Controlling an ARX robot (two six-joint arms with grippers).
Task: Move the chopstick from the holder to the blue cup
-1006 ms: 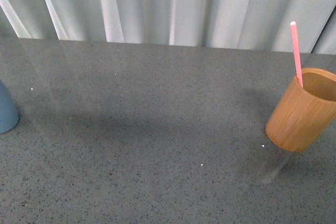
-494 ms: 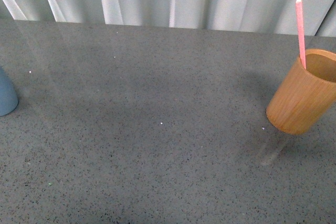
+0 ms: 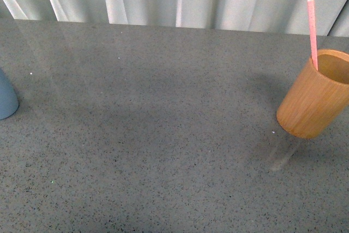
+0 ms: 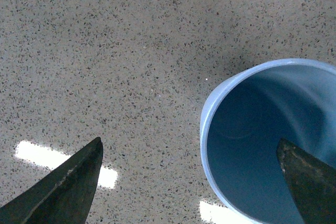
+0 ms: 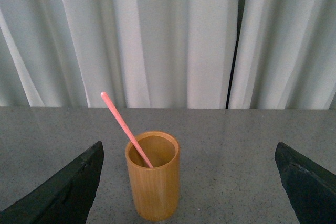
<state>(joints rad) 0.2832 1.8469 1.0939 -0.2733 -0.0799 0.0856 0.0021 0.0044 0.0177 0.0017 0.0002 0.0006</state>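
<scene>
Ahead of the wide-spread right fingers (image 5: 65, 190), touching neither, the chopstick (image 5: 126, 132) leans in the holder (image 5: 153, 190).

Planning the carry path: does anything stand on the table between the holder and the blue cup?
Nothing visible does: in the front view only open tabletop lies between the holder, chopstick inside, and the blue cup.

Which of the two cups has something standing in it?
The orange-brown wooden holder on the right: the pink chopstick leans inside it. The blue cup is empty.
</scene>
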